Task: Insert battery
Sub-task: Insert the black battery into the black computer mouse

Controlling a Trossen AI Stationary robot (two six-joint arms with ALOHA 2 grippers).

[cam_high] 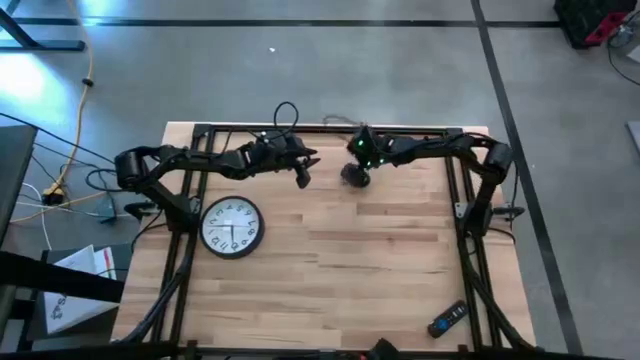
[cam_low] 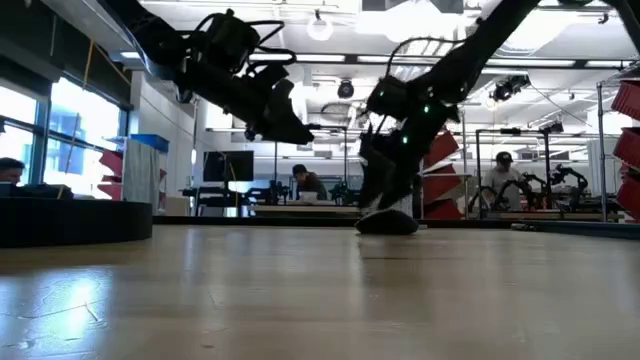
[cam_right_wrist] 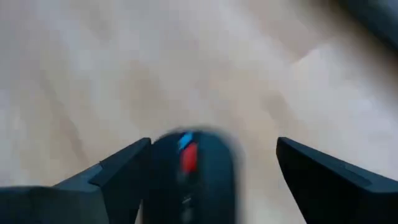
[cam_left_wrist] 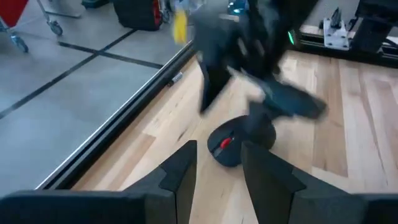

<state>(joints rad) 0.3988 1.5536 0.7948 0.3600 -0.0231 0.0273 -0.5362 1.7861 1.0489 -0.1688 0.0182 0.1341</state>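
Observation:
A black computer mouse (cam_left_wrist: 231, 148) with a red mark on it lies on the wooden table near the far edge, also seen in the low view (cam_low: 388, 223). My right gripper (cam_right_wrist: 211, 168) reaches down over the mouse (cam_right_wrist: 189, 180), open, with a finger on either side. My left gripper (cam_left_wrist: 217, 171) hangs above the table to the mouse's left, open by a narrow gap with nothing between its fingers. In the high view the left gripper (cam_high: 302, 177) and right gripper (cam_high: 356, 176) stand close together. The battery is not in view. My right gripper comes at the mouse from above with its fingers spread wide around the mouse's body (cam_right_wrist: 163, 177). One finger (cam_right_wrist: 124, 171) stands right beside the mouse's side. Whether it touches cannot be told. The mouse lies flat on the table.
A round white wall clock (cam_high: 232, 225) lies face up at the table's left. A dark remote control (cam_high: 447, 318) lies near the front right corner. The arms' dark frame rails (cam_high: 470, 215) run along both sides. Bare wood (cam_high: 350, 270) stretches across the middle.

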